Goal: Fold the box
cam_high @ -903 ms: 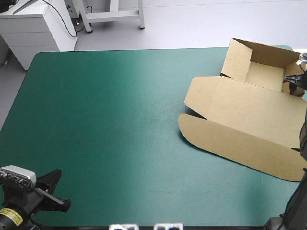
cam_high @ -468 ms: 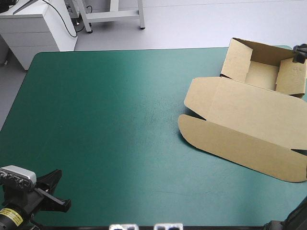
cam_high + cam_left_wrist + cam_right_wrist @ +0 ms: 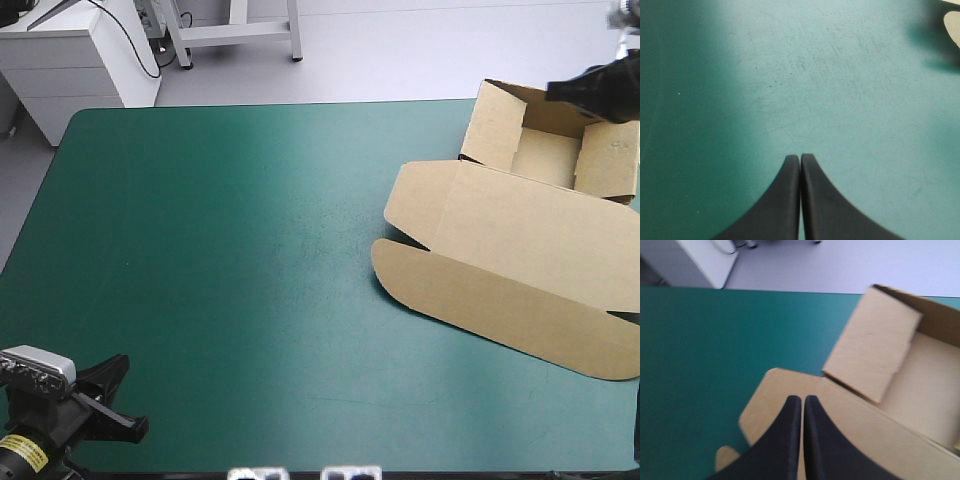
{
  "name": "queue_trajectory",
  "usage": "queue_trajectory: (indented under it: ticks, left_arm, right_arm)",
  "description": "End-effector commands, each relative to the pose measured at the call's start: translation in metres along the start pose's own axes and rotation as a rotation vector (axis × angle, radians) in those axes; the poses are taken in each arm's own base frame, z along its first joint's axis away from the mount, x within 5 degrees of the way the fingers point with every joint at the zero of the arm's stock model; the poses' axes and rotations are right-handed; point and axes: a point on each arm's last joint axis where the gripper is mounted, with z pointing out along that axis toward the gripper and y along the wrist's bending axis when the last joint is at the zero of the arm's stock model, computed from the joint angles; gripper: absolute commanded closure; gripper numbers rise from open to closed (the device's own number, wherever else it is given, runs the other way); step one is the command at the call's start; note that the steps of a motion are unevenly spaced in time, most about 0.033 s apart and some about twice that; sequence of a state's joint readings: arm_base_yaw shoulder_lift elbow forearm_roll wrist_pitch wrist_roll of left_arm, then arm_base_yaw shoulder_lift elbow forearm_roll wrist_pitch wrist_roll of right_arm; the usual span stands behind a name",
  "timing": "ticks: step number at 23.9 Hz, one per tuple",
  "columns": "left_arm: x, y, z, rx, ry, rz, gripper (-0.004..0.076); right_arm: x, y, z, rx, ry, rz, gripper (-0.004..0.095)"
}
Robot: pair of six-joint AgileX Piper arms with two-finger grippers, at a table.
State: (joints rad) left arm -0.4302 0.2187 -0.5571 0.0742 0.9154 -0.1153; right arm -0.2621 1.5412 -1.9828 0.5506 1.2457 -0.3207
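Note:
The brown box (image 3: 520, 240) lies at the table's right side. Its tray part (image 3: 545, 155) has raised walls near the far edge, and the lid panel (image 3: 500, 280) lies flat toward the near edge. My right gripper (image 3: 558, 90) hovers shut above the tray's far wall, holding nothing. In the right wrist view its tips (image 3: 803, 399) hang over the lid (image 3: 840, 440), with the tray (image 3: 920, 385) and an upright side wall (image 3: 872, 342) ahead. My left gripper (image 3: 115, 400) rests shut at the near left corner. In its own view the tips (image 3: 800, 157) are over bare cover.
The teal-green cover (image 3: 230, 250) stretches wide left of the box. A white cabinet (image 3: 70, 50) stands beyond the far left corner. In the left wrist view a corner of the box (image 3: 953, 22) shows far ahead.
My right gripper has left the tray's right side wall, risen and moved over the far wall. That side wall now stands free. The left arm has not moved.

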Motion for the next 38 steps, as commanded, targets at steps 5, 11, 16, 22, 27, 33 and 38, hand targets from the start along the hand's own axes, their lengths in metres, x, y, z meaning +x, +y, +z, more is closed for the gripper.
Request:
queue_trajectory:
  ticks: [5, 11, 16, 22, 27, 33, 38]
  left_arm:
    - [-0.012, -0.001, -0.004, 0.014, -0.082, -0.017, 0.0732]
    - [-0.014, -0.001, -0.003, 0.005, -0.106, -0.001, 0.0732]
    - [-0.005, -0.001, 0.008, 0.009, -0.083, -0.001, 0.0732]
    - [0.009, -0.001, 0.021, 0.008, -0.034, 0.001, 0.0732]
    - [0.009, -0.001, 0.021, 0.008, -0.036, 0.001, 0.0732]
    - [0.009, -0.001, 0.021, 0.008, -0.034, 0.001, 0.0732]
    - [0.009, -0.001, 0.021, 0.006, -0.033, 0.013, 0.0732]
  right_arm:
    - [0.038, 0.070, -0.011, -0.106, -0.001, -0.226, 0.0922]
    - [0.109, 0.075, -0.049, 0.019, -0.192, -0.250, 0.0922]
    - [0.183, 0.070, -0.054, 0.050, -0.227, -0.194, 0.0922]
    - [0.255, 0.062, -0.056, 0.097, -0.310, -0.168, 0.0922]
    - [0.298, 0.059, -0.054, 0.105, -0.332, -0.167, 0.0922]
    - [0.319, 0.061, -0.065, 0.099, -0.396, -0.116, 0.0922]
    - [0.331, 0.062, -0.064, 0.092, -0.285, -0.126, 0.0922]
